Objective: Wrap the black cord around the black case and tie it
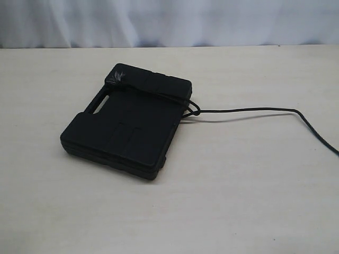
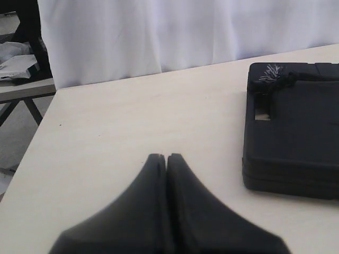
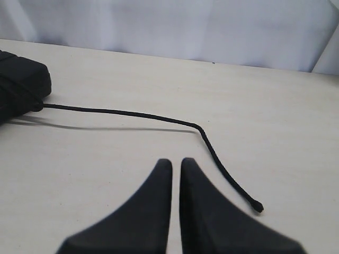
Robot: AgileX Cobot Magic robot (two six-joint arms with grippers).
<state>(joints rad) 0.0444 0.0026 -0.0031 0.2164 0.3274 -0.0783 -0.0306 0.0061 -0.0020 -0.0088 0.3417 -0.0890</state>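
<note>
Black case (image 1: 124, 129): lies flat on the bench (image 1: 238, 211), left of middle in the exterior view; its handle slot is at the far left side
Wrapped cord (image 1: 249, 110): one pass crosses the far end of the case, from the tuft (image 1: 115, 78) to a small loop or knot (image 1: 194, 110) at the case's right edge
Free tail: runs right from that knot along the bench, well clear of the case; then it bends toward the near side and leaves the exterior view
Tail axis: lies crosswise ahead of your right hand (image 3: 176, 161); past the bend it angles back toward that hand, and the knobbed tip (image 3: 258, 207) lies just beside its fingers
Nearer arm: the right, by my judgement; its fingers are almost together with only a sliver between, pinching nothing, over bare bench
Far arm: your left hand (image 2: 166, 156) is pressed together and empty; the tuft corner of the case lies ahead of it, apart
Hidden: neither hand shows in the exterior view; the tip is cut off there; black on black makes the cord hard to trace on the lid; you cannot tell whether it passes under the case, or whether the knot is tight
</note>
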